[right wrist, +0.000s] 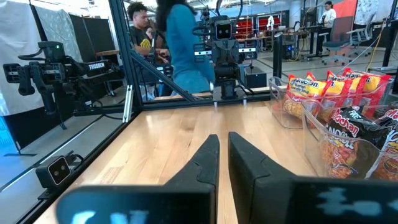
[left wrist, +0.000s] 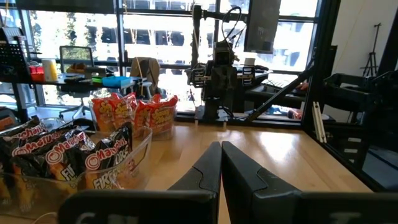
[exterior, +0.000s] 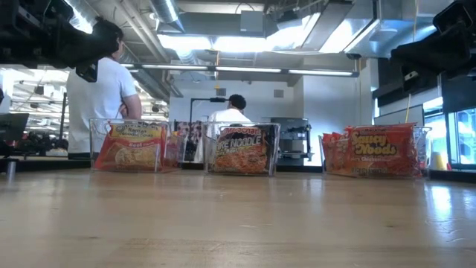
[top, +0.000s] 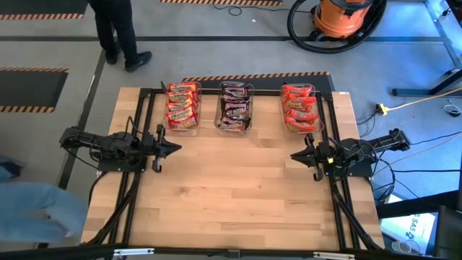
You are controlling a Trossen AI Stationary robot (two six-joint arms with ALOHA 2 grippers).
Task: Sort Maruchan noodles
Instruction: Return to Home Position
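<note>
The Maruchan noodles stand in three clear tubs along the table's far edge: red-orange and yellow packets [top: 182, 105] in the left tub, dark brown-black packets [top: 235, 107] in the middle tub, bright red packets [top: 299, 108] in the right tub. My left gripper [top: 177, 149] hovers shut at the table's left side, pointing toward the right. My right gripper [top: 294, 155] hovers shut at the right side, pointing toward the left. Both are clear of the tubs and hold nothing. In the wrist views the left fingers [left wrist: 221, 163] and the right fingers [right wrist: 222, 158] lie close together.
The wooden tabletop [top: 238, 195] lies bare between the arms and toward the near edge. A black frame [top: 144, 101] runs around the table. A person [top: 119, 32] stands beyond the far left corner; another person's sleeve [top: 36, 206] shows at the near left.
</note>
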